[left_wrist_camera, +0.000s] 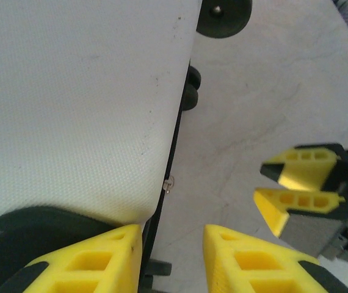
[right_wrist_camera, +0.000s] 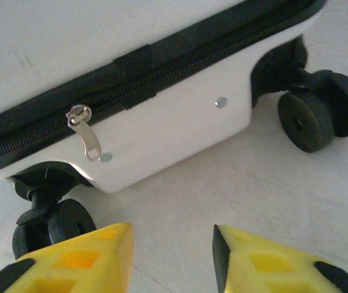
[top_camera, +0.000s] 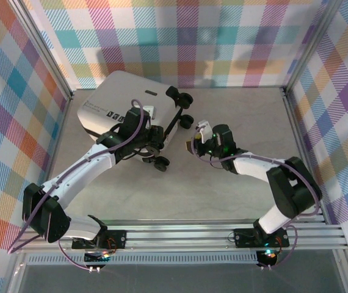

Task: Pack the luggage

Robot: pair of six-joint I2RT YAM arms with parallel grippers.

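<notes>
- White hard shell: luggage (top_camera: 122, 104) lying flat at far left of the grey table (top_camera: 210, 195), black wheels (right_wrist_camera: 299, 122) toward centre.
- Left gripper (left_wrist_camera: 171, 256): fingers partly open, straddling the shell's zip edge.
- Right gripper (right_wrist_camera: 171, 256): fingers parted, empty, facing the silver zipper pull (right_wrist_camera: 83, 131).

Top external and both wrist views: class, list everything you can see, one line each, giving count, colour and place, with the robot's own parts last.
luggage: one, white, lying flat at the table's far left.
wheels: at least three, black, at the luggage's right end.
zip: one, black, along the luggage's side.
zip pull: one, silver, hanging from the zip.
table: one, pale grey, under everything.
backdrop: multicoloured check, on three sides.
left arm: one, white and black, reaching over the luggage.
right arm: one, white and black, right of the luggage.
left fingers: two, yellow, apart, at the luggage's edge.
right fingers: two, yellow, apart, facing the zip.
</notes>
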